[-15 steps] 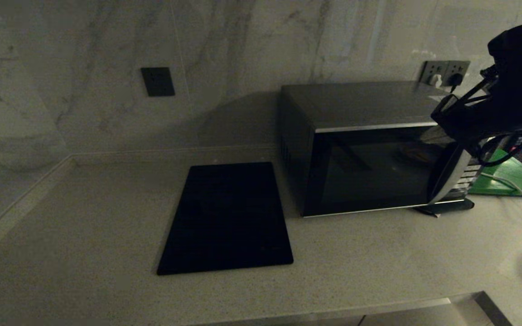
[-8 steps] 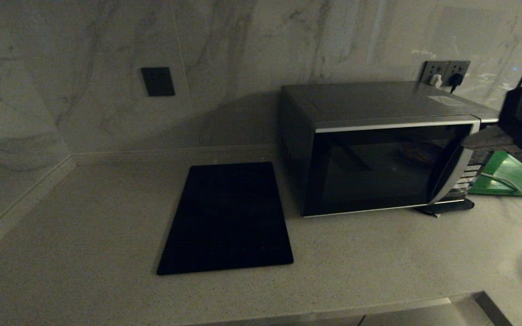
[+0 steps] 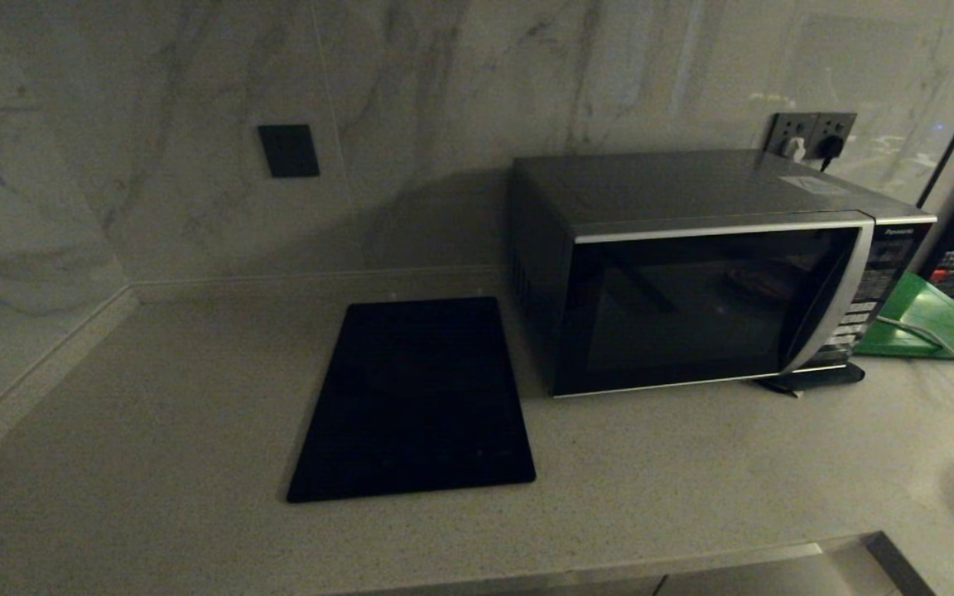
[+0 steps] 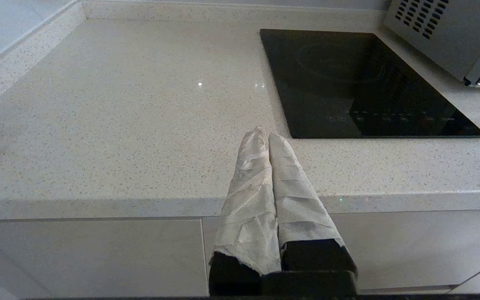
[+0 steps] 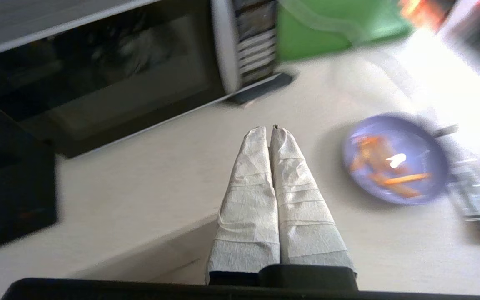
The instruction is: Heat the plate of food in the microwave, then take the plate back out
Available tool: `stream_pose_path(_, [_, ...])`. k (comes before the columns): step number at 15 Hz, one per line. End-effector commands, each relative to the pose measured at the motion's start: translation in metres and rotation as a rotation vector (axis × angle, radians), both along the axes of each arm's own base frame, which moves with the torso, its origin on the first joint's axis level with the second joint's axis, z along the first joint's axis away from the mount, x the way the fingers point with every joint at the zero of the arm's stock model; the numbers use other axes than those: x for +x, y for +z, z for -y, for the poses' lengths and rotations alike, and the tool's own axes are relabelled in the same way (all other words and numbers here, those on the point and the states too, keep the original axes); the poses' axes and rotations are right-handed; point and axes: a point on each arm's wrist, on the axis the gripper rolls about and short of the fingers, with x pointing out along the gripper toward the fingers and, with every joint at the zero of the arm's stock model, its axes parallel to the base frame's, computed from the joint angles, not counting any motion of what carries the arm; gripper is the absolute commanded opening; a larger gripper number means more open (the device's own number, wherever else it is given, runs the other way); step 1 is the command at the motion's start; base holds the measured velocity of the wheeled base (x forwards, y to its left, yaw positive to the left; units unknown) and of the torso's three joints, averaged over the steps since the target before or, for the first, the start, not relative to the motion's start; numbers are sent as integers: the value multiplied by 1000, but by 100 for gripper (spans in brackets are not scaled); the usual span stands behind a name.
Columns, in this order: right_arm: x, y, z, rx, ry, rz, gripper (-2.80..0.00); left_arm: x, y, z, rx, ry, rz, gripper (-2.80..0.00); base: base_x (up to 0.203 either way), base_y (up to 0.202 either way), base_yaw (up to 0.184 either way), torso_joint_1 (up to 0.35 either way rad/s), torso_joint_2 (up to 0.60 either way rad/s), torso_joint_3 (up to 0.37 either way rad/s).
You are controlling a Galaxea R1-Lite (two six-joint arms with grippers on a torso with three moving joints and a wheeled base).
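My right gripper (image 5: 271, 129) is nearest in the right wrist view: two fingers wrapped in pale crinkled tape, pressed together with nothing between them, hanging above the speckled countertop (image 5: 140, 183) near its front edge. My left gripper (image 4: 265, 135) is parked over the same counter's front edge, its wrapped fingers also closed on nothing.

Just beyond my right fingertips and off to one side, apart from them, the plate of food (image 5: 394, 160) sits flat on the counter, outside the oven. It is a small round lilac plate with a raised rim, holding orange-yellow sticks. A round plate has no long axis of its own; the sticks lie roughly across it, at slightly different angles (motion blur hides finer detail).

I judge the plate light, stiff and glossy, so probably slippery under tape and breakable if dropped. The raised rim is the natural place to pinch, at the edge nearest me, keeping it level so the sticks do not slide.

Farther off stands the microwave (image 3: 692, 273), black, door shut, its dark glass facing the counter's front, its long side running along the marble wall. A flat black cooktop (image 3: 415, 401) lies to its left, a green board (image 3: 932, 319) to its right.
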Motion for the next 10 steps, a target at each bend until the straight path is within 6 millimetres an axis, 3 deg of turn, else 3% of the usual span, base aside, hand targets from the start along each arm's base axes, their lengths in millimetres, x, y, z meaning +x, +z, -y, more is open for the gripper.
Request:
stream_pose_path(1, [-67,-21,-4,-60,-12,140,-280,0,0,0,0,1,-1,-280,0,0,0,0,0,0])
stream_pose_path(7, [-144,-68,-2,-181,53,292,-280,0,0,0,0,1,-1,-280,0,0,0,0,0,0])
stream_pose_path(10, [-164,-101,-2,-152,86,267,-280,0,0,0,0,1,-1,-280,0,0,0,0,0,0])
